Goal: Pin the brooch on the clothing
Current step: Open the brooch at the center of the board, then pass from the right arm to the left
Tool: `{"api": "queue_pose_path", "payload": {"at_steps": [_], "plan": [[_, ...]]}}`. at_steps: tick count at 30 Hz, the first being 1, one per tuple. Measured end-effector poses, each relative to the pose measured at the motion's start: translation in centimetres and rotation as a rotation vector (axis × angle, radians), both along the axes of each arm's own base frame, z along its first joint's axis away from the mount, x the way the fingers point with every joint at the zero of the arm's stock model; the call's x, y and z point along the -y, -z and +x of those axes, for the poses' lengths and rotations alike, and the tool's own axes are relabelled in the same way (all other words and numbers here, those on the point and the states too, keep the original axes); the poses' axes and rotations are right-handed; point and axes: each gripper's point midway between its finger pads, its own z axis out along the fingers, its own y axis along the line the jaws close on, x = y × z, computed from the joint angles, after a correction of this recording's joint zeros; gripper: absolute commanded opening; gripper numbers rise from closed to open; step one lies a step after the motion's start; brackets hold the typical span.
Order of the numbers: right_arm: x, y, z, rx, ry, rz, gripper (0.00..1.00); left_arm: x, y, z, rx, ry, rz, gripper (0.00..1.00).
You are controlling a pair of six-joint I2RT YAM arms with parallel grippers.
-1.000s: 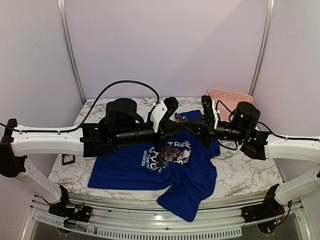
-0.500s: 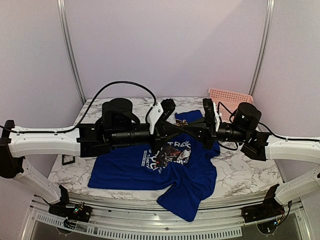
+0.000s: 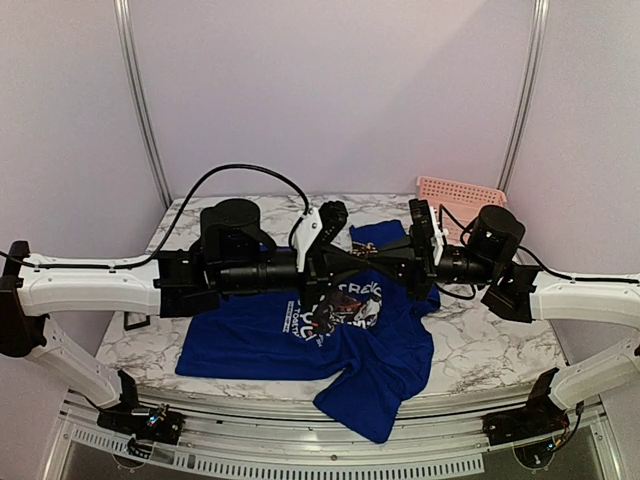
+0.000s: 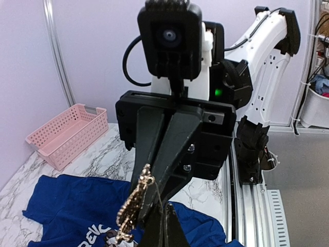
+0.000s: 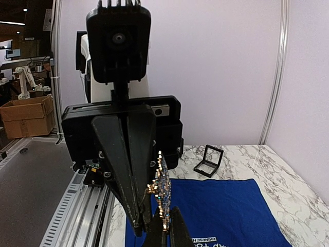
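Where the fingers meet: in the air over the T-shirt's chest print, with the two arms' tips pointed at each other and almost touching.
right fingers [image 5: 164, 234]: pressed together, pinching the near end of the brooch [image 5: 162, 193]; in the top view [image 3: 375, 263] they reach in from the right.
left fingers [image 4: 165, 229]: pressed together and narrow, with the tips right beside the brooch; cannot tell if they grip it. In the top view [image 3: 348, 262] they reach in from the left.
brooch: long, gold-toned, with small bluish stones; it hangs tilted along the right fingers in the left wrist view [image 4: 133, 206]. It is off the cloth, not pinned.
T-shirt [image 3: 250, 345]: royal blue, spread on the bench below both arms, with one part drooping over the near edge.
chest print [image 3: 345, 305]: white lettering round a dark picture, its top hidden by the fingers.
bench [image 3: 480, 345]: white marbled top.
pink basket [image 3: 458, 192]: far right corner, close beside the T-shirt.
small black box [image 5: 208, 160]: open, on the bench just beside the T-shirt.
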Motion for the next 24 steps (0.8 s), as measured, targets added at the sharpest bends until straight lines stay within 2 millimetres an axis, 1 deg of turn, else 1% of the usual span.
{"api": "queue_pose_path", "payload": {"at_steps": [3,4,6,8,10,11,14,17,19,21,24], "plan": [[0.0,-0.1,0.0,0.004,0.0,0.005,0.0,0.1,-0.1,0.0,0.004,0.003,-0.008,0.0],[0.0,-0.1,0.0,0.004,0.0,0.005,0.0,0.1,-0.1,0.0,0.006,0.004,-0.009,0.02],[0.0,-0.1,0.0,0.004,0.0,0.004,0.0,0.1,-0.1,-0.1,0.012,0.007,-0.01,0.12],[0.0,-0.2,0.0,0.016,0.005,0.005,0.0,0.1,0.2,-0.2,0.02,0.02,-0.002,0.19],[0.1,-0.8,-0.3,0.041,0.0,0.021,0.0,-0.1,1.7,-0.4,0.024,0.032,0.042,0.23],[0.2,-1.1,-0.6,0.052,-0.005,0.028,0.0,-0.3,2.7,-0.5,0.02,0.033,0.072,0.25],[0.5,-2.4,-1.6,0.095,-0.016,0.056,0.0,-1.0,5.3,-0.7,0.017,0.045,0.153,0.26],[0.9,-3.1,-1.9,0.119,-0.015,0.07,0.0,-1.6,6.6,-1.1,0.03,0.064,0.202,0.26],[0.9,-3.1,-1.9,0.123,-0.014,0.068,0.0,-2.1,6.8,-1.4,0.049,0.071,0.215,0.27],[0.8,-2.8,-1.9,0.117,-0.015,0.057,0.0,-2.8,6.8,-1.8,0.081,0.079,0.217,0.32],[0.7,-2.4,-1.8,0.099,-0.018,0.029,0.0,-3.8,6.1,-2.3,0.144,0.086,0.202,0.36]]}}
